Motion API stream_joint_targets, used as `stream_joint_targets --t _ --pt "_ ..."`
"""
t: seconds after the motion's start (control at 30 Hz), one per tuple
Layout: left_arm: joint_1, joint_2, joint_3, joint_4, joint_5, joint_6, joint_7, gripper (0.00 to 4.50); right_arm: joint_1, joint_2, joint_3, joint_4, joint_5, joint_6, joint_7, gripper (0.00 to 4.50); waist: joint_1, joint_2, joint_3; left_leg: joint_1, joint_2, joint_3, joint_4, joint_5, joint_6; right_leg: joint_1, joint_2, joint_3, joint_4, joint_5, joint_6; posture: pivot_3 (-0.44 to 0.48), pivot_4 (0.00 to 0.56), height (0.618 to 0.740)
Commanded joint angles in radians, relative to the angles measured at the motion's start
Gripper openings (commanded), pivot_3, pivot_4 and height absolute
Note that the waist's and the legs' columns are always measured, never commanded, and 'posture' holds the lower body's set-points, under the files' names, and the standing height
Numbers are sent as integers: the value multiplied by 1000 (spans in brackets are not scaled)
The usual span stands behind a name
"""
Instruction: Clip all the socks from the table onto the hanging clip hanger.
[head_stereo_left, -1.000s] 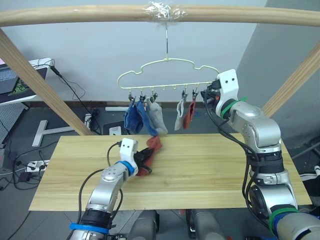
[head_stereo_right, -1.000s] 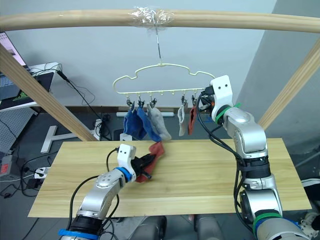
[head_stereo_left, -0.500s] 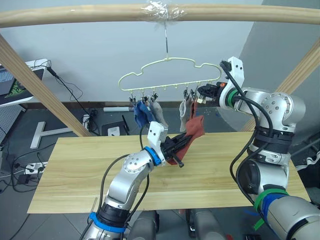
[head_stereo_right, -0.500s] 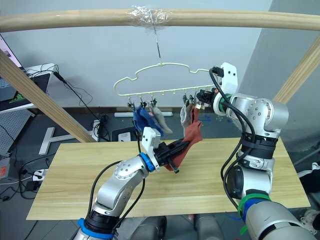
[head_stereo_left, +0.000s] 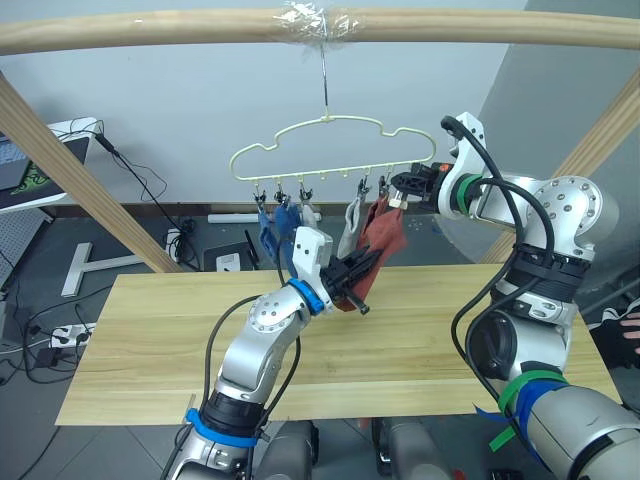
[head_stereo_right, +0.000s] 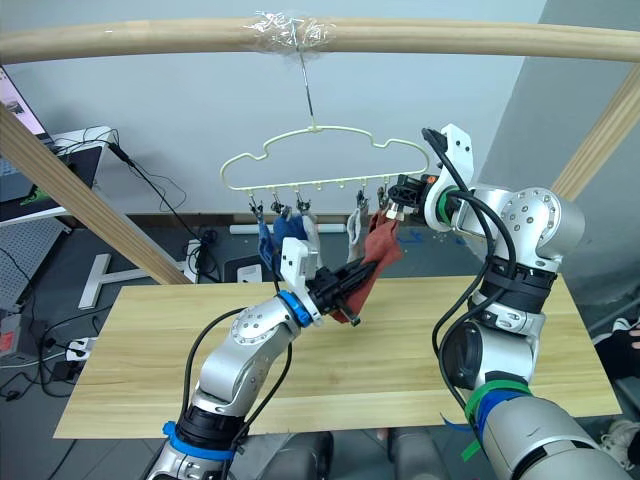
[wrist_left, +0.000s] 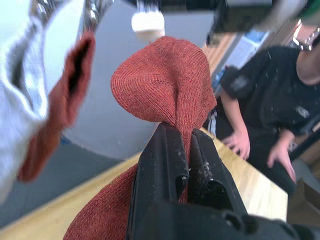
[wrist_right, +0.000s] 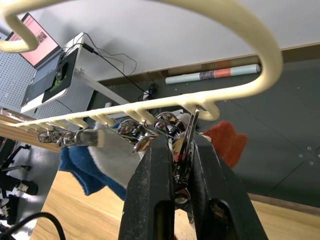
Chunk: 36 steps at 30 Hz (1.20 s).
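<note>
The pale-yellow clip hanger (head_stereo_left: 330, 122) hangs by its hook from the wooden bar. Blue socks (head_stereo_left: 270, 232) and a grey sock (head_stereo_left: 303, 214) hang from its left clips. Another grey sock (head_stereo_left: 350, 222) and a rust-red sock (wrist_left: 55, 115) hang further right. My left gripper (head_stereo_left: 357, 278) is shut on a second rust-red sock (head_stereo_left: 386, 232) and holds it up over the table (head_stereo_left: 450, 330), its top just under the hanger's right end. There my right gripper (head_stereo_left: 400, 190) is shut on the end metal clip (wrist_right: 183, 150).
A thick wooden bar (head_stereo_left: 200, 30) spans the top, with slanted wooden posts at the left (head_stereo_left: 70, 170) and right (head_stereo_left: 590, 160). A person in black (wrist_left: 265, 100) is beyond the table's right end, a hand (head_stereo_left: 625, 340) showing at the edge. A laptop (head_stereo_left: 20, 165) stands far left.
My left gripper has lifted the rust-red sock off the table and up to the hanger's right end. My right gripper has turned onto the end clip, and the hanger has swung slightly left.
</note>
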Motion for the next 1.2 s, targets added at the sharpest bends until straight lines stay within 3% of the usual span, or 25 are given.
stream_joint_targets --t 0.03,0.6,1.03,1.2 --pt "-8 -5 4 -6 -5 -33 -4 18 -26 -2 -14 -38 19 0 1 83 0 0 0 0 0 0 0 0 0 0 0 0 0 0 0 -32 244 740" --pt "-77 -34 1 75 12 -83 9 18 -67 65 -149 -18 38 58 -47 83 -6 0 0 0 0 0 0 0 0 0 0 0 0 0 0 -36 246 740" --pt "-65 -41 -24 67 -19 -44 -37 0 -57 50 -157 -44 64 43 -15 4434 -6 0 0 0 0 0 0 0 0 0 0 0 0 0 0 -41 242 740" --pt "-80 -63 -28 89 -52 -9 -57 0 -1 -10 -77 -96 84 5 29 4474 -6 0 0 0 0 0 0 0 0 0 0 0 0 0 0 -53 235 740"
